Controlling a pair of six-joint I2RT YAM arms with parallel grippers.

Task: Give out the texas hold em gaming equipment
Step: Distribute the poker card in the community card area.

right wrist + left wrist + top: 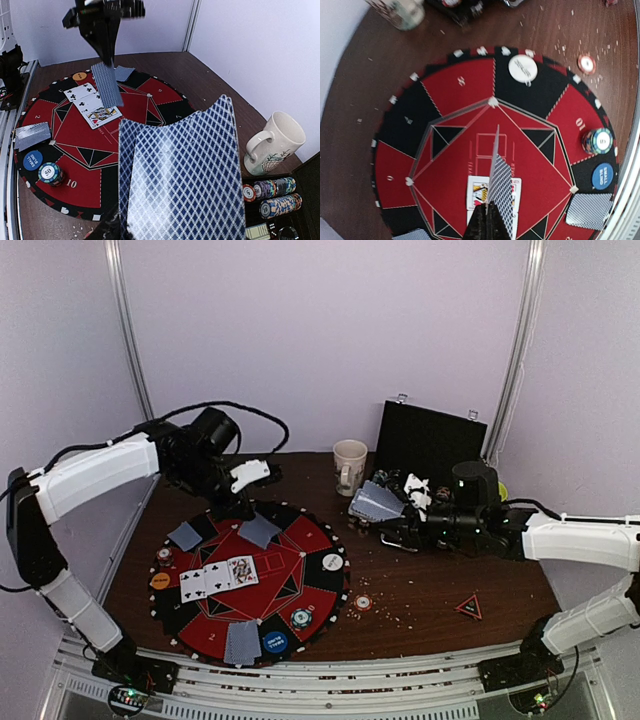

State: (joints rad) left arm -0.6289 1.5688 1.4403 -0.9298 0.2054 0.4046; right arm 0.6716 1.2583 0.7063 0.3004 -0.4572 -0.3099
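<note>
A single playing card [500, 186], its back a grey-blue and white diamond lattice, hangs tilted and nearly edge-on above the round red-and-black poker mat [300, 585], pinched at one end by the left gripper [488, 209], whose jaws are closed tight on it. A thicker deck [175, 170] with the same lattice backs, slightly fanned, is clamped in the right gripper [395, 515] off the mat's far right side, above the table [430, 590]. On the mat lie three face-up cards [218, 575] in a row near the centre, two clubs and a court card, and two face-down cards [242, 642], one at the near rim and one at the far left. A white button [332, 562], a blue disc [274, 642], an orange disc [160, 580] and a striped-edge chip stack [301, 618] sit around the rim. A lone chip [363, 603] rests on the table just beside the mat. Behind stand a cream mug [349, 467] and an open black case [428, 445].
</note>
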